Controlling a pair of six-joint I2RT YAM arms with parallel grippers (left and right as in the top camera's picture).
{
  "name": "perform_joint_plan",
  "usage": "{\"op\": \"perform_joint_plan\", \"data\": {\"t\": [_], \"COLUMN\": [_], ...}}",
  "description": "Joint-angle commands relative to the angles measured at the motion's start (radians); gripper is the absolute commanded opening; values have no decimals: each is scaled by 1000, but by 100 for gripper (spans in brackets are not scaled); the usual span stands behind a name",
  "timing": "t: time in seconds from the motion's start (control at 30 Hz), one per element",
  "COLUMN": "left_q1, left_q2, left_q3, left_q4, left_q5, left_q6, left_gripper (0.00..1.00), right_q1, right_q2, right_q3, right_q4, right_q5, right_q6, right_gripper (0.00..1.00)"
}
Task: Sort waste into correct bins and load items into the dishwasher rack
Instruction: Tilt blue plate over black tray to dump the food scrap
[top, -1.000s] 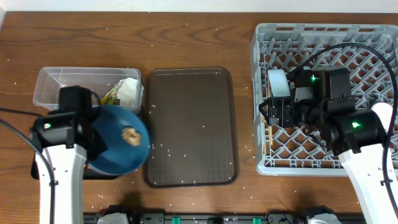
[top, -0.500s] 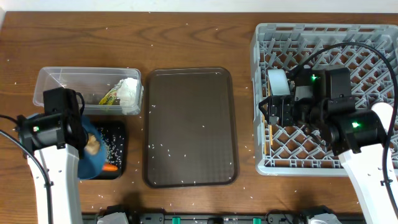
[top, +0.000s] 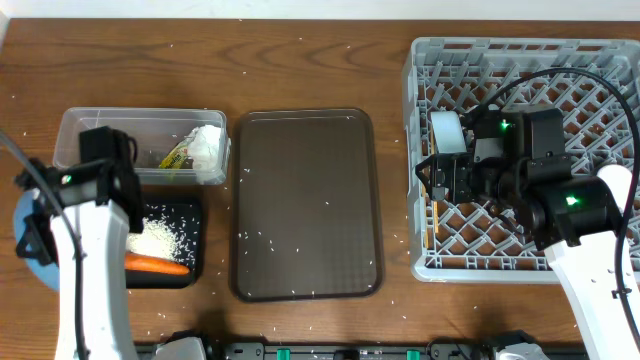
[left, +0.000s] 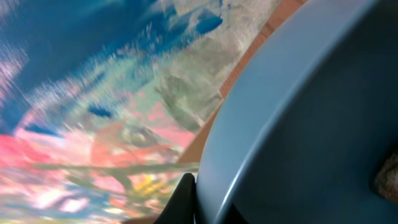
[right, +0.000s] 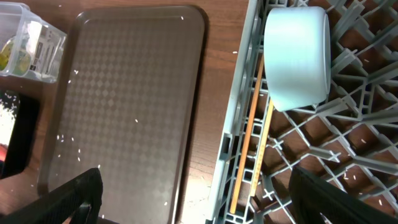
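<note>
My left gripper (top: 38, 236) is shut on the rim of the large blue plate (top: 24, 252), which is tipped steeply at the table's left edge. In the left wrist view the plate (left: 298, 118) fills the right side, with one finger (left: 185, 198) pressed on its rim. A pile of rice (top: 160, 239) and the carrot (top: 156, 265) lie in the black tray (top: 195, 210). The clear tub (top: 100, 128) holds the tissue (top: 208, 146) and the packet (top: 178, 155). My right gripper (top: 440, 186) (right: 208, 199) hangs open over the grey rack's (top: 520, 60) left edge, near a light-blue cup (right: 297, 55) lying on its side.
A dark-brown serving tray (top: 305, 205) lies in the middle with rice grains scattered on it and on the wooden table. Two thin orange sticks (right: 249, 143) lie along the rack's left side. A brownish bit (left: 388, 177) shows at the plate's right edge.
The left arm swung the blue plate off the black tray to the left and tipped it up. Rice and the carrot now lie in the black tray. The right arm stayed put.
</note>
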Motion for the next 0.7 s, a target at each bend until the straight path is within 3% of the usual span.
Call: {"op": "perform_joint_plan", "data": {"t": [0.0,0.33,0.67], "left_q1": [-45,-76,-142], "left_q2": [39,66,-38], "left_q3": [19,19,41], "left_q4": [-2,15,88], "left_q5": [-116,-154,-25], "left_q6": [21,20,17], "left_gripper": [6,6,6], "right_q1": [7,7,7], "right_q2": [0,1,-5], "right_q3": [10,10,11], "right_q4": [0,-1,-8], "right_q5": [2,3,3], "right_q6": [14,14,14], "right_gripper": [89,90,88]}}
